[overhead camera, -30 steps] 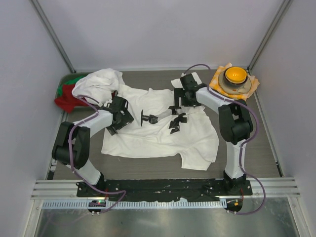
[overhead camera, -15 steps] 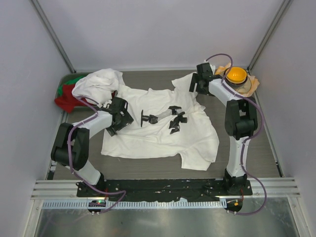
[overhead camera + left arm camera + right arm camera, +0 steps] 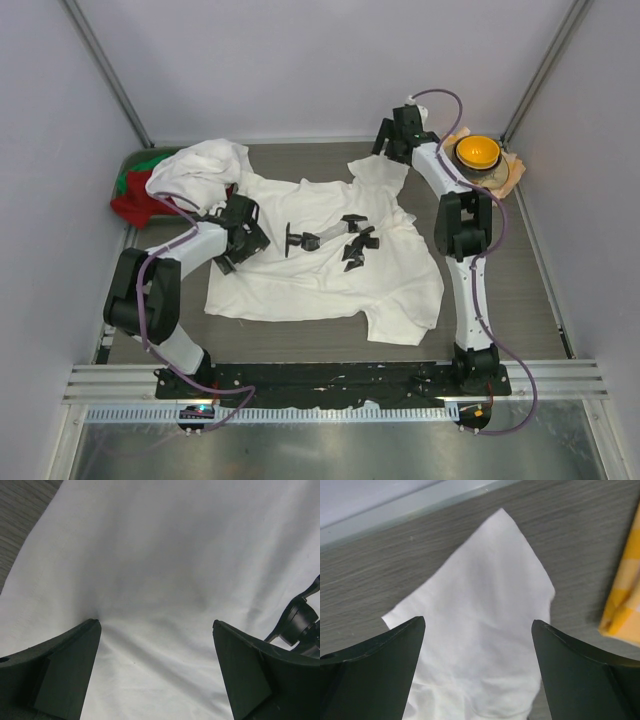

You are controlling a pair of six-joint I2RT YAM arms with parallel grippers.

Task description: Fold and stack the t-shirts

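One white t-shirt (image 3: 310,275) lies spread flat in the middle of the table. A second white t-shirt (image 3: 197,165) lies bunched at the back left, overlapping the first. My left gripper (image 3: 243,218) is open and empty, low over the spread shirt's left part; its wrist view (image 3: 155,622) shows cloth (image 3: 165,570) between the wide-apart fingers. My right gripper (image 3: 388,148) is open and empty over the shirt's back right sleeve (image 3: 490,570), near the back wall.
A black-and-grey gadget (image 3: 325,238) lies on the spread shirt and shows at the edge of the left wrist view (image 3: 299,625). An orange bowl (image 3: 477,152) sits on the orange checked cloth (image 3: 625,605) at the back right. Red and green garments (image 3: 135,190) lie at the back left.
My right arm has swung from the back right part of the spread shirt to its back right sleeve by the back wall. The left arm and the shirts have not moved.
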